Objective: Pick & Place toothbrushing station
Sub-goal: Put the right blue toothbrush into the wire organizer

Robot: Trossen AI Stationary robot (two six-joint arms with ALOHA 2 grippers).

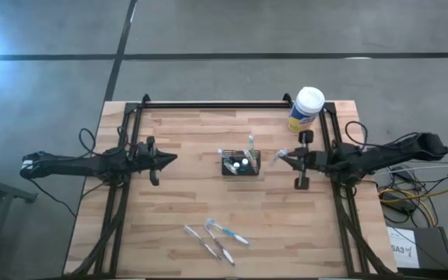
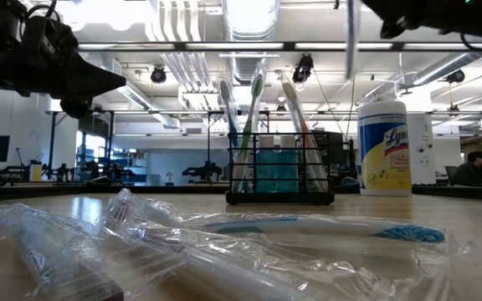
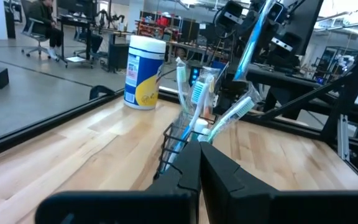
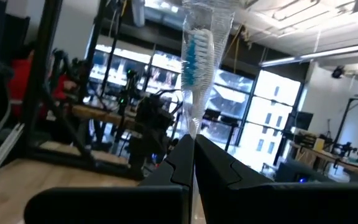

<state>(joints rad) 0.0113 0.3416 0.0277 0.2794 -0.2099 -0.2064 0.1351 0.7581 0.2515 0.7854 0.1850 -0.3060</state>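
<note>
Right gripper [image 1: 280,158] pinches a wrapped toothbrush [image 4: 196,74] beside the caddy [image 1: 241,165], and that slick wrapper could slip or snag the rim, while left gripper [image 1: 173,159] waits pressed together.

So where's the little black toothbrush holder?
In the high view, the black caddy stands mid-table between the two arms, just left of the right gripper, with the yellow canister behind it.

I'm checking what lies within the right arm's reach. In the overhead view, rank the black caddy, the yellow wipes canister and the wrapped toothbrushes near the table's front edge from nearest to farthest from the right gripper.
From the right gripper:
1. Black caddy, just toward the table's middle.
2. Yellow wipes canister, at the back edge on the right arm's side.
3. Wrapped toothbrushes, near the front edge.
</note>
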